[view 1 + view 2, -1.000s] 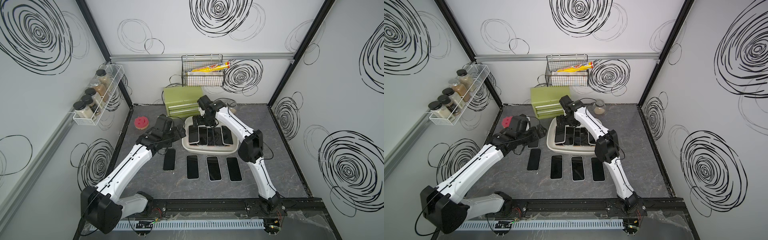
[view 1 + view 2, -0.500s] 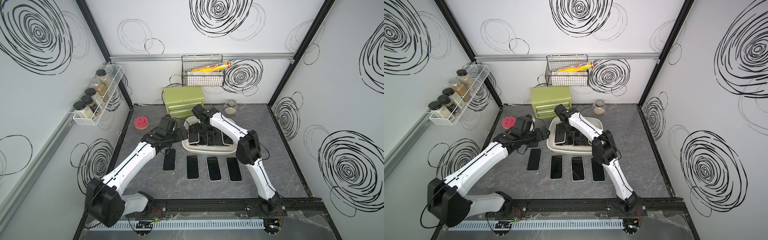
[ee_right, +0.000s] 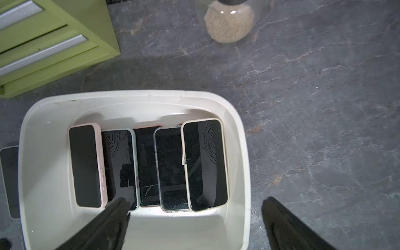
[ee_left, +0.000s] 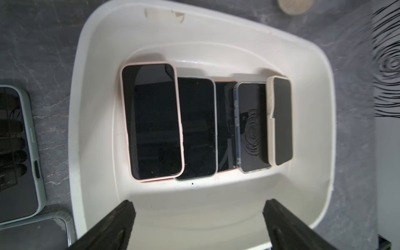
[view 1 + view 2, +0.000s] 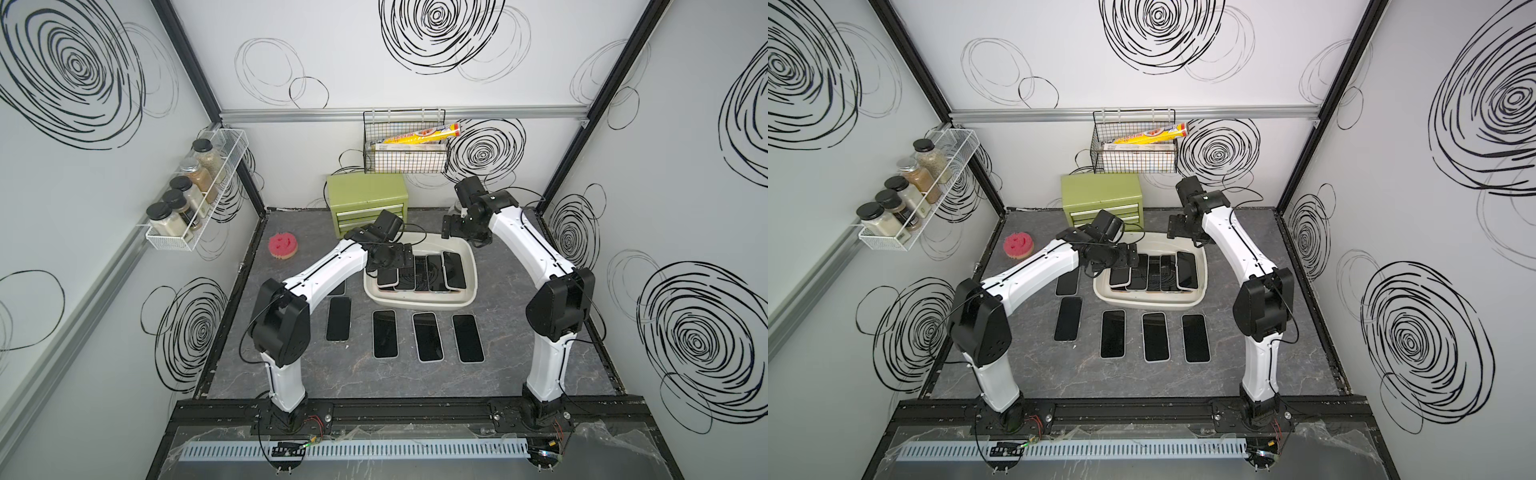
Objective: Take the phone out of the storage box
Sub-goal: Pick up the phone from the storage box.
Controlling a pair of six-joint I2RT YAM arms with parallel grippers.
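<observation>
We find a red sponge (image 5: 283, 246) at the left of the bench (image 5: 519, 332), well apart from the rest. Next come five loose phones (image 5: 384, 333), flat and screens up, lying left of and in front of the box (image 5: 417, 300). One is partly hidden under the left arm (image 5: 328, 266). Their long axes run front to back. A green chest (image 5: 365, 199) stands behind the box, clear of it.

The left claw (image 4: 199, 203) hangs released over the left end of the box and grips nothing.

The box sits mid-bench, its long axis left to right. We count five boxed phones (image 3: 171, 168) side by side, screens up, each with its long axis front to back, across the box, and a sixth mostly hidden under the pink one. Which end is the top we cannot tell. The pink phone (image 4: 151, 121) is leftmost, its right edge riding on its neighbour. The cream phone (image 4: 280, 121) is rightmost, tilted, its left edge raised on the one beside it.

The right claw (image 3: 195, 201) hangs released and empty above the box's far right part, with one finger (image 3: 112, 218) over the box and the other over bare bench. A jar (image 3: 229, 23) stands behind the box to the right, apart from it.
</observation>
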